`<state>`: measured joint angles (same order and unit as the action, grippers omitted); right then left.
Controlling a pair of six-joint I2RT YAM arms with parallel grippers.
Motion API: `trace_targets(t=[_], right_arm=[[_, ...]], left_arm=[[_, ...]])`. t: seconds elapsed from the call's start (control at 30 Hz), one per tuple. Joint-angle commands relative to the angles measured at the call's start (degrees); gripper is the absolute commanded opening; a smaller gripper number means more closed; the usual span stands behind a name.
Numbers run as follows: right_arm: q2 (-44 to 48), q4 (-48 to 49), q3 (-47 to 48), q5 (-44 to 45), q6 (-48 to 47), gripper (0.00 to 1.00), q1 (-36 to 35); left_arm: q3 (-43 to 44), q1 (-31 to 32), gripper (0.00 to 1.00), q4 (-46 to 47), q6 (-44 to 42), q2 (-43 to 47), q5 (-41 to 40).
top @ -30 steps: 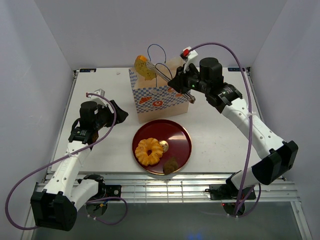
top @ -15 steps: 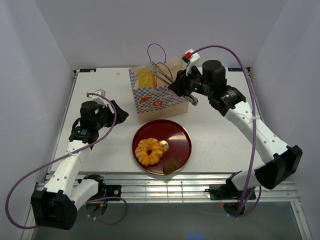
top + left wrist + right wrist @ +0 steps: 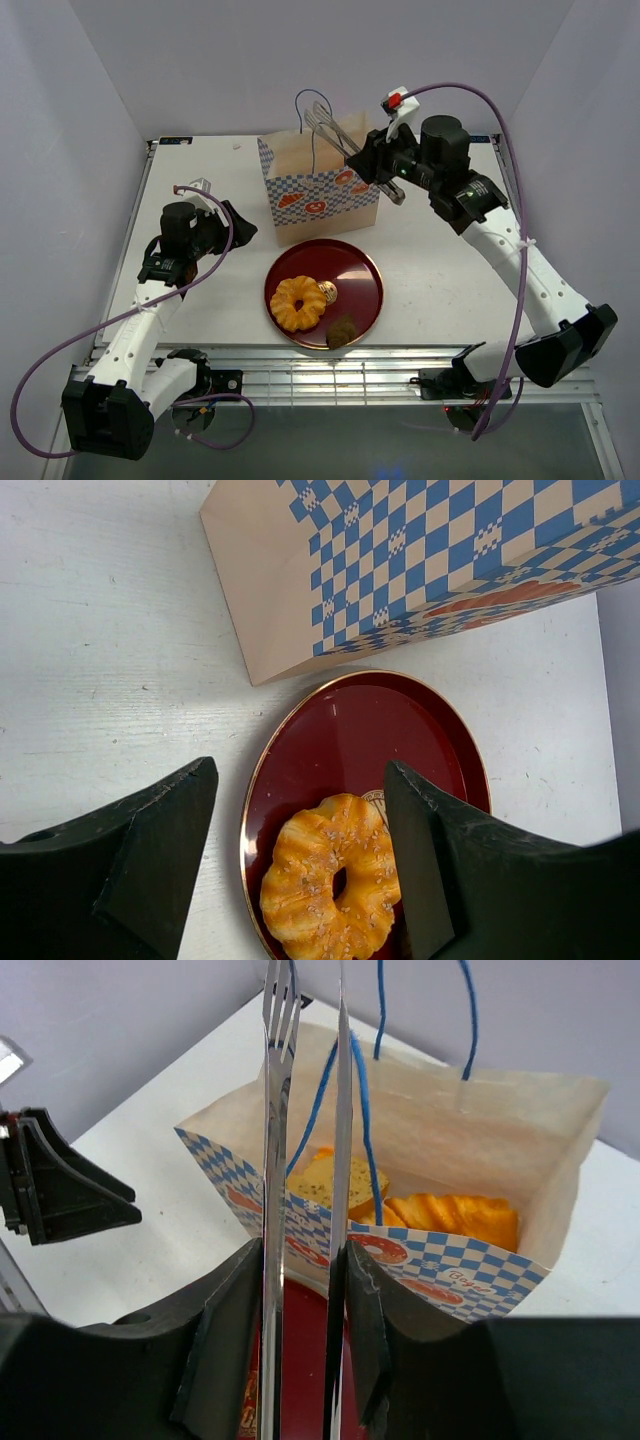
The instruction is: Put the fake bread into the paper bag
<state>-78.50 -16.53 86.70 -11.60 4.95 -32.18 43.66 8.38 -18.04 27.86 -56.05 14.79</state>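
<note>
Print on the paper bag [image 3: 320, 190] shows from above as a blue-and-white checkered band with orange bread drawings; no words can be read. The bag stands upright and open on the white table [image 3: 440, 270], its thin blue cord handles [image 3: 312, 100] looping upward. The right gripper [image 3: 372, 168] hovers at the bag's right side, pinching metal tongs [image 3: 330, 125] whose tips reach over the bag's mouth. Just in front of the bag lies a glossy red plate [image 3: 352, 266] bearing a ring-shaped fake bread [image 3: 299, 302], golden and ridged. A small pale piece [image 3: 328, 292] touches it, and a dark brown lump [image 3: 342, 330] sits near the plate's front rim. The left gripper [image 3: 232, 222] hangs left of the bag, well apart from it.

From the left wrist, the left gripper [image 3: 300, 780] has its black fingers [image 3: 150, 850] spread wide with nothing between them. Below them are the plate [image 3: 330, 730] and the seeded ring-shaped fake bread [image 3: 335, 885]; the bag's [image 3: 420, 560] checkered wall meets its plain tan side at a sharp fold.

From the right wrist, the right gripper [image 3: 300, 1255] presses both fingers against the tongs [image 3: 275, 1110], whose slotted blades stand slightly apart and hold nothing. Behind them, inside the bag [image 3: 540, 1160], rest a pale speckled slice [image 3: 330, 1182] and orange ridged pastries [image 3: 460, 1218]. Small script on the band is too fine to read. The handles [image 3: 470, 1020] cross in front of the opening.
</note>
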Motion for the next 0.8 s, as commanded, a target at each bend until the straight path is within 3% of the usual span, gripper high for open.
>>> trace_targets(t=[0.0,0.3,0.77], right_arm=[[3.96,3.44,4.27,3.50,1.29,0.43,0.63],[8.97,3.70,3.05,7.72,1.29,0.44,2.30],[24.44,4.93,-22.69,23.11,6.91,0.45,11.70]], left_arm=[[1.61,0.23,0.78,-0.59,-0.70,0.15,0.07],[1.69,0.23,0.78,-0.68,-0.70,0.07,-0.11],[1.78,0.23,0.78,-0.68,-0.79,0.94,-0.55]])
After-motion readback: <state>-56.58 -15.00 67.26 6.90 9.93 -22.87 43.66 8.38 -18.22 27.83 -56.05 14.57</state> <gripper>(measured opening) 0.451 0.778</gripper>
